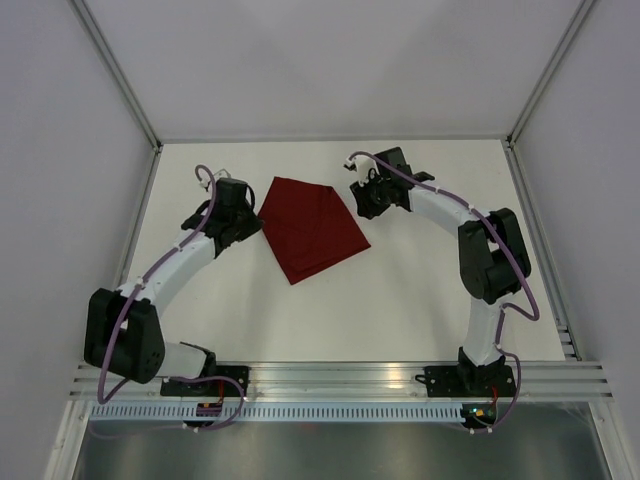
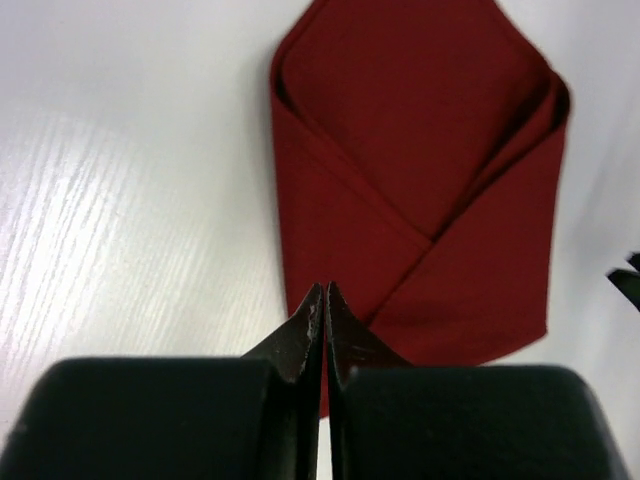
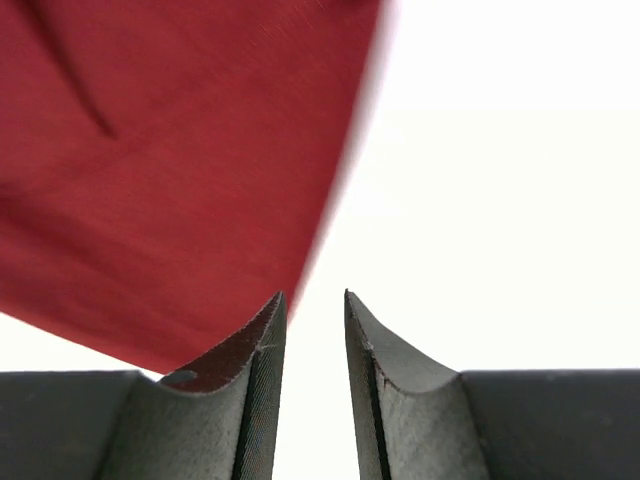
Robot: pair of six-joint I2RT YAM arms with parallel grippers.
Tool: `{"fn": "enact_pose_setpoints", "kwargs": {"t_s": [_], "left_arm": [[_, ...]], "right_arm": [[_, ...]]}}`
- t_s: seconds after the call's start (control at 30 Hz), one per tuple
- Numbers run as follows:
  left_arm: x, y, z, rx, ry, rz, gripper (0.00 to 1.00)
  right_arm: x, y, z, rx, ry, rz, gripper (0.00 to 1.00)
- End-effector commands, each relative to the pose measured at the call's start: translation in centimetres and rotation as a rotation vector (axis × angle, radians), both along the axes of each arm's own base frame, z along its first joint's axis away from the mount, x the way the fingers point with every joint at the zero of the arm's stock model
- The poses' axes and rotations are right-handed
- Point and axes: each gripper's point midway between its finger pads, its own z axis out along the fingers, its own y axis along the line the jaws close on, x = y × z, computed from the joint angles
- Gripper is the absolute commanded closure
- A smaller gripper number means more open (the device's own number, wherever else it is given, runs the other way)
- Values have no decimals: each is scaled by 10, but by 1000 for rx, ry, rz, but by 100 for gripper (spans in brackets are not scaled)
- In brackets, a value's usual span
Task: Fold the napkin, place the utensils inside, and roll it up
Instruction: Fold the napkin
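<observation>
At the left, the left gripper (image 2: pixel 325 292) hovers at the napkin's left corner with its fingers pressed together; its wrist view shows no cloth clearly pinched between them, though the tips overlap the corner. If it comes down onto the cloth and slides with the fingers closed, it could drag the thin cloth across the white table (image 1: pixel 420 290) and skew the whole piece. In the middle, the dark red napkin (image 1: pixel 312 228) lies flat toward the far centre of the table, between the two grippers. It is folded into a pocket shape with two flaps (image 2: pixel 480 270) crossing over each other. These look merely laid down (nothing weighs on them), so a tug or nudge from either side may open them and undo the fold. At the right, the right gripper (image 3: pixel 315 300) hovers at the napkin's far right edge with a narrow gap between its fingers. That slim opening could miss the edge or bunch it. No utensils are in view, so the filling step has nothing at hand.
</observation>
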Motion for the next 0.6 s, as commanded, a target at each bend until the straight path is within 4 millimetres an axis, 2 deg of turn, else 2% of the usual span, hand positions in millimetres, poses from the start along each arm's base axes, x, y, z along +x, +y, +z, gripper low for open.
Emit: {"fn": "enact_pose_setpoints", "kwargs": {"t_s": [0.0, 0.17, 0.23, 0.33, 0.37, 0.57], "left_arm": [[16, 13, -11, -1, -4, 101, 98], [25, 25, -49, 57, 96, 119, 98], [30, 26, -66, 78, 146, 113, 98], [35, 26, -81, 90, 185, 116, 98], [34, 26, -93, 94, 216, 114, 98], [46, 20, -114, 107, 264, 70, 98]], "right_arm": [[-4, -23, -14, -101, 11, -72, 65], [-7, -37, -39, -176, 34, -101, 68], [-10, -37, -43, -174, 46, -92, 68], [-19, -39, -48, -180, 66, -85, 68], [-22, -40, -52, -183, 77, -76, 68], [-38, -39, -55, -182, 85, -23, 69]]}}
